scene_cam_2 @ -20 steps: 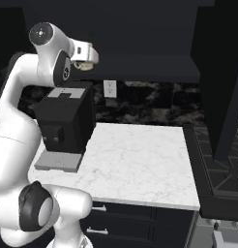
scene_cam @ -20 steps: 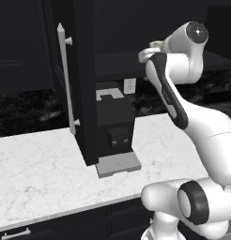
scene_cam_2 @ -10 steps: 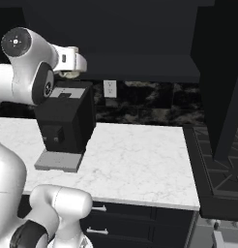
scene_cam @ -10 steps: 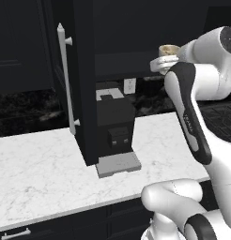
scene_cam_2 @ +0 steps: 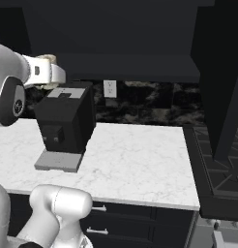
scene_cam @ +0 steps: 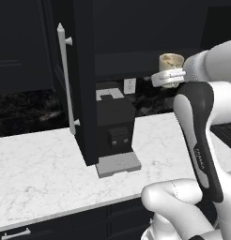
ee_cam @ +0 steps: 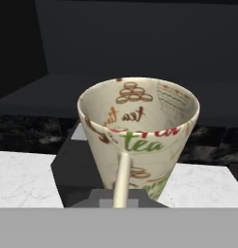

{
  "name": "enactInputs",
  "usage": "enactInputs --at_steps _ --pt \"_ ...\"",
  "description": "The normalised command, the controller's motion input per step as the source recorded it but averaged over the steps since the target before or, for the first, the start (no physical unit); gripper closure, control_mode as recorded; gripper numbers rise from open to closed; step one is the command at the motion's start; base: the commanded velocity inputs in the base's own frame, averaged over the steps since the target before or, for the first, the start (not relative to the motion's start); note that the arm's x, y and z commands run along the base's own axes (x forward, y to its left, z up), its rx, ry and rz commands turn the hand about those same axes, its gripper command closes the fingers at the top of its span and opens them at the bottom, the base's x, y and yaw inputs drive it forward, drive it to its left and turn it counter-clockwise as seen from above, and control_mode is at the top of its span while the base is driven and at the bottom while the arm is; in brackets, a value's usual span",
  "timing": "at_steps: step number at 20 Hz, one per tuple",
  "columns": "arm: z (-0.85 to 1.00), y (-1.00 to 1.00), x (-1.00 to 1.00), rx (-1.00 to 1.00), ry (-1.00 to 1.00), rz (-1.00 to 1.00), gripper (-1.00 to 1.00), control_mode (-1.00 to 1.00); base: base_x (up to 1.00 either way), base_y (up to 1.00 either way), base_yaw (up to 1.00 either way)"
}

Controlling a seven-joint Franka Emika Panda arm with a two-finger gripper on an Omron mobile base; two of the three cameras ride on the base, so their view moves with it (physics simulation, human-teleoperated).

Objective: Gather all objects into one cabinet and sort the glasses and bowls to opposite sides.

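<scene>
Since the earlier frames the arm has swung its upper links outward toward the camera side, and the cup has come down a little — it now sits level with the underside of the wall cabinet; counter and appliance have not shifted.

Left base view, left to right: long silver bar handle (scene_cam: 65,79) on the tall open cabinet door (scene_cam: 84,79), seen almost edge-on. Behind and right of the door's lower end, a black coffee machine (scene_cam: 115,126) stands on the white marble counter (scene_cam: 37,173), its grey drip base toward the front. A wall outlet (scene_cam: 130,86) shows on the dark backsplash just above the machine. Right of that, the beige cup (scene_cam: 171,62) is upright in the air, above counter level and to the right of the machine, in front of the dark cabinet shelf edge.

Tool (scene_cam: 168,78) — closed on the cup; the white hand wraps near the cup's base.

Right base view: the cup (scene_cam_2: 47,58) shows at far left, partly hidden behind the white hand, above the coffee machine (scene_cam_2: 65,121). A stove edge (scene_cam_2: 215,169) lies at the right end of the counter.

Hand view: cup (ee_cam: 140,131) close up, open mouth visible, printed pattern with the word "tea"; its pale handle runs up its near wall. Machine top and counter lie below it.
</scene>
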Motion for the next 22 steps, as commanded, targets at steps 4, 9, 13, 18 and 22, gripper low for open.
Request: enactInputs --at_steps 4,9,13,18,22 --pt "-0.05 -0.18 -0.58 0.0 0.0 0.0 1.0 -1.0 0.0 0.0 0.0" --pt "-0.19 -0.12 -0.01 0.0 0.02 0.01 1.0 -1.0 0.0 0.0 0.0" --pt "-0.3 -0.05 0.0 0.0 0.08 0.04 1.0 -1.0 0.0 0.0 0.0" --pt "-0.26 0.0 0.0 0.0 0.04 0.01 1.0 -1.0 0.0 0.0 0.0" --pt "-0.12 0.0 0.0 0.0 0.0 0.0 1.0 -1.0 0.0 0.0 0.0"
